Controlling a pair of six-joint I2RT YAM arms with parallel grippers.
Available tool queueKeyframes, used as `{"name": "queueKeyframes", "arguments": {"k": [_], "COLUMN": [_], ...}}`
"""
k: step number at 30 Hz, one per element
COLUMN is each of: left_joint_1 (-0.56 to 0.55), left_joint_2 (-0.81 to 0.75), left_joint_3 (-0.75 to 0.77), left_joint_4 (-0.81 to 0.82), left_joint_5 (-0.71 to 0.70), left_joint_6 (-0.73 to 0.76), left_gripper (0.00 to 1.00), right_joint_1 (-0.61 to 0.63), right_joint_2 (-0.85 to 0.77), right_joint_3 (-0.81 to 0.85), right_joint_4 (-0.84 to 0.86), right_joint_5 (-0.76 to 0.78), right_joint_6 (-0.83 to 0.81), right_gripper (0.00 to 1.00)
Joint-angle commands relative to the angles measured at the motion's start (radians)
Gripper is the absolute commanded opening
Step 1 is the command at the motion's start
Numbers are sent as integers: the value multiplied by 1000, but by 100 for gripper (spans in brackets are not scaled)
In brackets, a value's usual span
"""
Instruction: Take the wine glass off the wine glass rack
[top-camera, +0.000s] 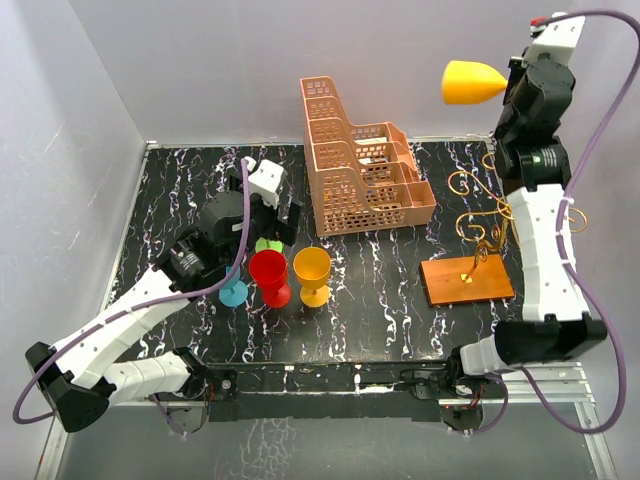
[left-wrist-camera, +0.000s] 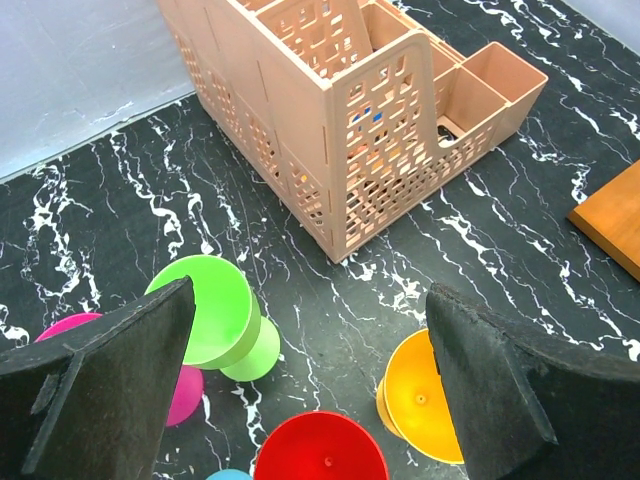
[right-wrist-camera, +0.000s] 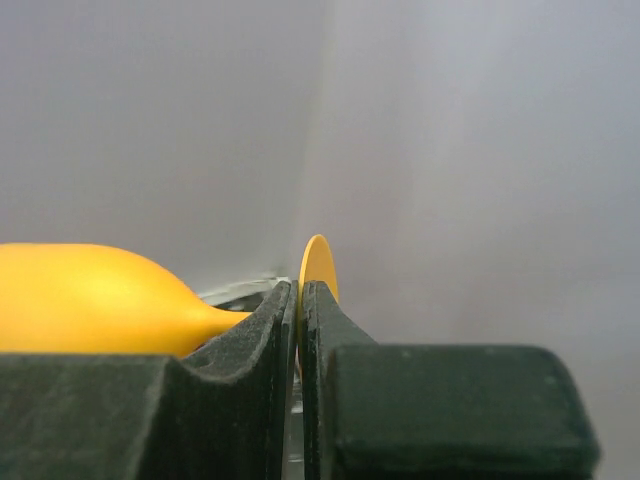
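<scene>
L gripper (left-wrist-camera: 310, 360) gapes wide, empty, above the table cups (top-camera: 268, 270). Risk: glass lies sideways on a thin foot, so it may swivel or slip, dropping twd the wine glass rack (top-camera: 466, 281). R gripper (right-wrist-camera: 300, 300) is clamped tight on the wine glass (top-camera: 472, 83) foot, bowl jutting left, high at back, clear of the rack.

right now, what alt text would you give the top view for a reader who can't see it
The right claw holds a yellow glass sideways in the air, clear of the wire rack on the right. The left claw, open, hangs near a red glass, an amber glass and a blue glass; a peach basket stands behind.
</scene>
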Motion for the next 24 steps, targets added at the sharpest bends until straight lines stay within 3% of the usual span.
{"name": "queueKeyframes", "arguments": {"k": [1, 6, 11, 15, 19, 24], "left_joint_1": [29, 86, 111, 159, 236, 237], "left_joint_2": [-10, -43, -83, -144, -224, -206], "left_joint_3": [3, -11, -16, -86, -160, 5], "left_joint_4": [10, 29, 37, 141, 258, 175], "left_joint_5": [20, 11, 5, 5, 40, 242], "left_joint_6": [-8, -18, -25, -34, -146, -406], "left_gripper": [97, 97, 97, 97, 97, 97], "right_joint_1": [0, 0, 0, 0, 0, 13], "right_joint_2": [-165, -296, -381, -438, -463, -479], "right_joint_3": [-164, -399, -561, -674, -734, -838], "right_joint_4": [127, 355, 473, 560, 598, 715], "right_joint_5": [-406, -748, -903, -982, -1013, -1085], "right_joint_6": [394, 632, 767, 848, 891, 1062], "right_gripper": [8, 8, 8, 8, 8, 8]}}
